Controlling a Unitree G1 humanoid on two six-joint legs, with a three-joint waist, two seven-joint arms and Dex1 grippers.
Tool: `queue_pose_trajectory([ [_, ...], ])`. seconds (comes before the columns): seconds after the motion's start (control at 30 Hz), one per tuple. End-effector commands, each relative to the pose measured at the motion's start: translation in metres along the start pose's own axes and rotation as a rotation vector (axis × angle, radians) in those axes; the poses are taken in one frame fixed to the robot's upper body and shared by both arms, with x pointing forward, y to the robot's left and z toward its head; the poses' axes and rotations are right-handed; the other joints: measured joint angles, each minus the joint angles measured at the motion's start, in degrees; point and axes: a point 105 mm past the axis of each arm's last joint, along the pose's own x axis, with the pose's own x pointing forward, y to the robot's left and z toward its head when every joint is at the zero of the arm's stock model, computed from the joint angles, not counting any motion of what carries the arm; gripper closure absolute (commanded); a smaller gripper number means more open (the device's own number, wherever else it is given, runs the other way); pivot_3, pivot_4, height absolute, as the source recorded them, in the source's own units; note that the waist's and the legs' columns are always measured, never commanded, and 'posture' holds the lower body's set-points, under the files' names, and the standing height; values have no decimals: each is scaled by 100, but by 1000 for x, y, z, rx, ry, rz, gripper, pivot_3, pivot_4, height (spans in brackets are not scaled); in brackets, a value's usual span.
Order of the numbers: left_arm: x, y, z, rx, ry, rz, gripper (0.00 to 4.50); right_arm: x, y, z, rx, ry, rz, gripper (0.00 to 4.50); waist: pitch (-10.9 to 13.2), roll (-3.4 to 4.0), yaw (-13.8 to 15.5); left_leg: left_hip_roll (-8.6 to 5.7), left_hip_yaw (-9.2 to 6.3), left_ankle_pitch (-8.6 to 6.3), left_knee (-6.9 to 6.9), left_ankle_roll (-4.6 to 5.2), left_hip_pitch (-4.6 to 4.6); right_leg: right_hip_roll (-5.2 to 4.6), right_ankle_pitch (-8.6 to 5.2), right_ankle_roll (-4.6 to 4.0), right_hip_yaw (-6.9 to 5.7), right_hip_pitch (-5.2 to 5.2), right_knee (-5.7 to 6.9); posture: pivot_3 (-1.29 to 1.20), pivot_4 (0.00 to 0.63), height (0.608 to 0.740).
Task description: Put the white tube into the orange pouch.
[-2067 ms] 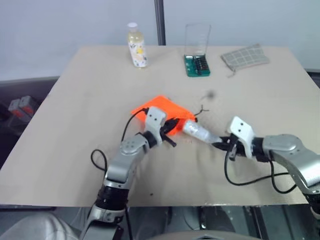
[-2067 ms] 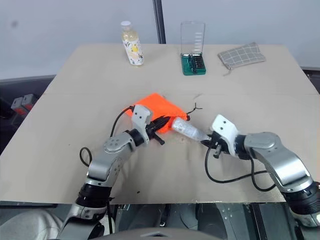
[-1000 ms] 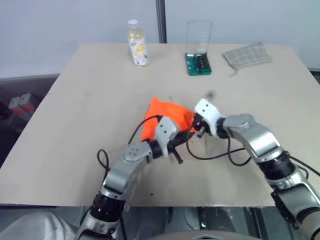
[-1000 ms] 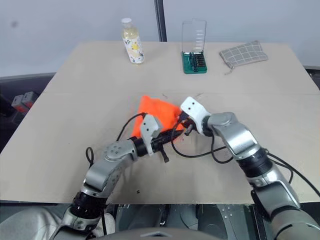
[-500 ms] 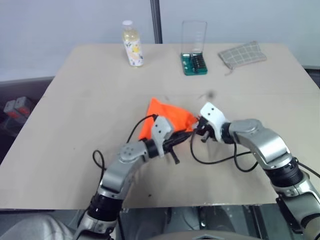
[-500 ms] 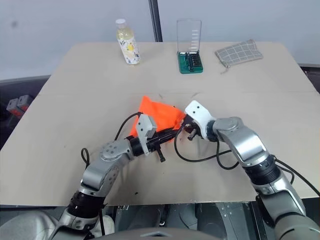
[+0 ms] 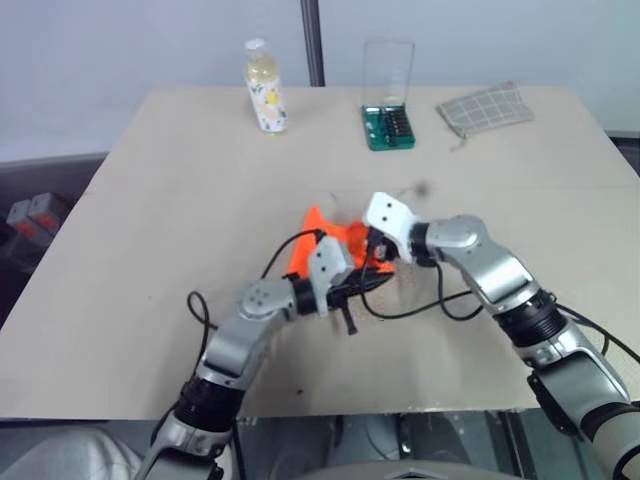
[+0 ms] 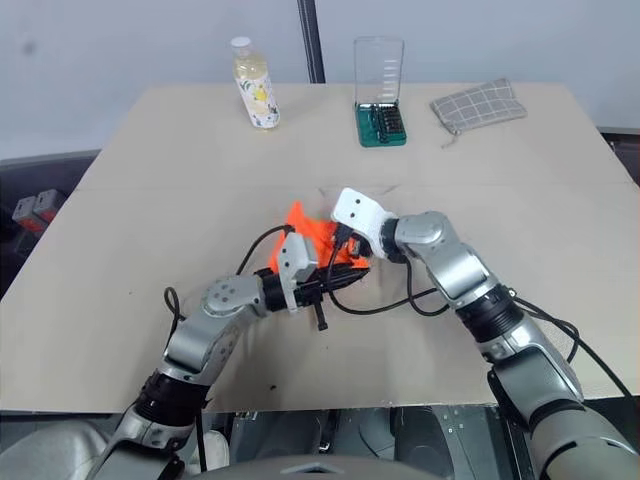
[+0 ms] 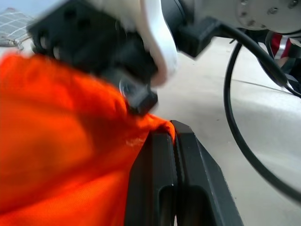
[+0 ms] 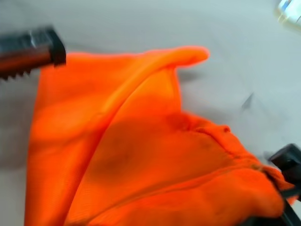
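Centrally, the left claw (image 9: 175,141) is pinching the pouch's (image 7: 345,238) edge, while the right claw (image 8: 345,245), its fingers spread wide, has the orange fabric between them.

arms: silver-grey segments | wrists: white covers | cables: black loops | grippers: black fingers

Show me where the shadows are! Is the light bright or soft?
Left eye view: the light is soft and even, with only faint shadows on the table under the arms. Right wrist view: the orange pouch throws a soft grey shadow beside its raised corner, and its folds look darker. Left wrist view: the pouch dims where the arm above shades it.
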Motion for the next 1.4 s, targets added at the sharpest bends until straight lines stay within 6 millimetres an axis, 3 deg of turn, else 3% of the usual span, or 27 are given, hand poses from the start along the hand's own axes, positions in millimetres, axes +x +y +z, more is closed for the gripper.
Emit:
queue_pose_trajectory([
  [0.03, -12, 14, 5, -13, -31, 61, 4500, -35, 3, 14, 49, -104, 56, 2203, 0, 0, 4, -1, 0, 0, 0, 0, 0, -2, 0, 0, 0, 1, -1, 0, 150, 740],
  [0.13, -24, 25, 3, -36, -20, 114, 4500, -66, 17, 4, 139, -75, 143, 2203, 2, 3, 1, -1, -1, -1, -1, 2, -2, -2, 0, 0, 0, 1, -4, 0, 150, 740],
  [0.27, -30, 29, 0, -44, -6, 134, 4500, -88, 23, -9, 208, -22, 173, 2203, 3, 6, -27, 3, 3, -9, -1, 16, 4, -1, 0, 0, 5, 1, 2, 0, 150, 740],
  [0.3, -31, 30, 0, -45, -5, 135, 4500, -92, 21, -12, 209, -15, 163, 2203, 3, 5, -26, 3, 2, -13, -1, 22, 6, 0, 0, 0, 3, 3, 3, 0, 150, 740],
  [0.37, -33, 29, -1, -45, 1, 134, 4500, -96, -2, -21, 211, -1, 32, 2203, 3, 5, -28, 4, 3, -14, 0, 24, 7, -1, 0, 0, 3, 4, 5, 0, 150, 740],
  [0.47, -35, 28, -4, -44, 13, 132, 4500, -92, -37, -39, 212, 52, -173, 2203, 3, 5, -31, 3, 13, -13, 4, 23, 16, 0, 0, 0, 13, 7, 11, 0, 150, 740],
  [0.53, -36, 28, -5, -47, 20, 130, 4500, -82, -50, -46, 324, 34, -262, 2203, 3, 6, -15, 2, 14, -7, 4, 12, 18, 0, 0, 0, 14, 5, 17, 0, 150, 740],
  [0.63, -34, 24, -9, -51, 32, 120, 4500, -62, -58, -55, 715, -76, -288, 2203, 3, 6, -44, 7, 15, 0, 0, 1, 14, 1, 1, -1, 19, 0, 18, 0, 150, 740],
  [0.73, -30, 14, -12, -47, 45, 96, 4500, -49, -58, -63, 917, -87, -253, 2203, 4, 7, -24, 4, 17, 0, -3, 1, 14, -2, 1, -2, 21, -1, 18, 0, 150, 740],
  [0.93, -27, -5, -19, -46, 69, 64, 4500, -32, -60, -57, 734, 39, -230, 2203, 7, 14, -29, -1, 18, -1, -5, 3, 6, -4, 1, -1, 20, -5, 5, 0, 150, 740],
  [1.07, -26, -14, -20, -49, 76, 54, 4500, -23, -44, -58, 555, 143, -153, 2203, 5, 16, -44, 2, 16, -2, -6, 3, 8, -1, 1, -1, 18, -6, 11, 0, 150, 740],
  [1.27, -23, -18, -22, -48, 81, 57, 4500, -18, -28, -69, 390, 233, -104, 2203, 5, 17, -41, 2, 16, -2, -4, 3, 10, -1, 1, -1, 18, -5, 16, 0, 150, 740],
  [1.4, -20, -17, -22, -47, 78, 60, 4500, -12, -22, -70, 373, 241, -103, 2203, 5, 16, -42, 2, 17, -2, -2, 4, 16, 0, 1, -1, 19, -3, 23, 0, 150, 740],
])
